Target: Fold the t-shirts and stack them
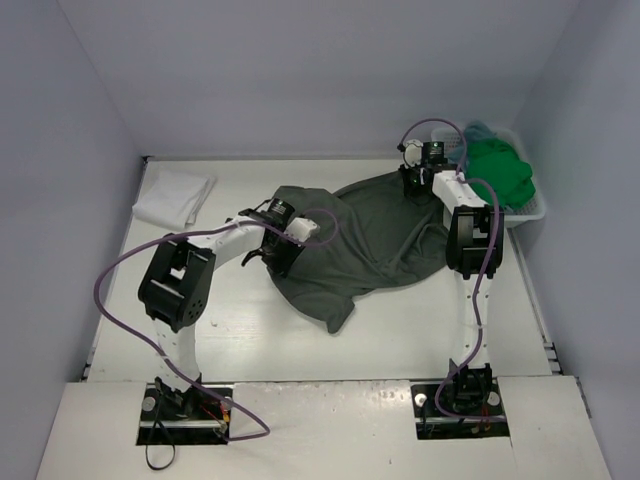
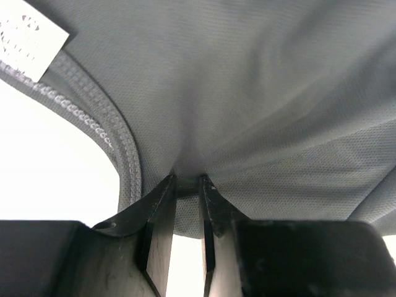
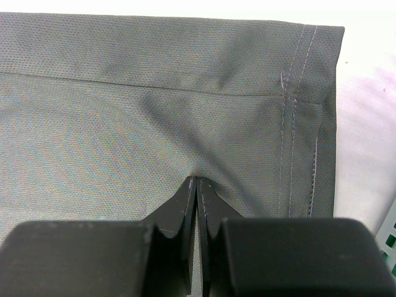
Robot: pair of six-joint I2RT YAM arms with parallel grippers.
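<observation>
A dark grey t-shirt lies rumpled across the middle of the table. My left gripper is shut on its left part, pinching a fold of grey cloth next to the stitched collar and its white label. At the shirt's far edge my right gripper is also shut, its tips pressed on the grey cloth near the hemmed corner. A folded white t-shirt rests at the back left. A bright green t-shirt and a teal-blue one sit in the basket.
The white lattice basket stands at the back right, close beside my right arm; its edge shows in the right wrist view. Pale walls close off the table at the left, back and right. Purple cables loop over both arms.
</observation>
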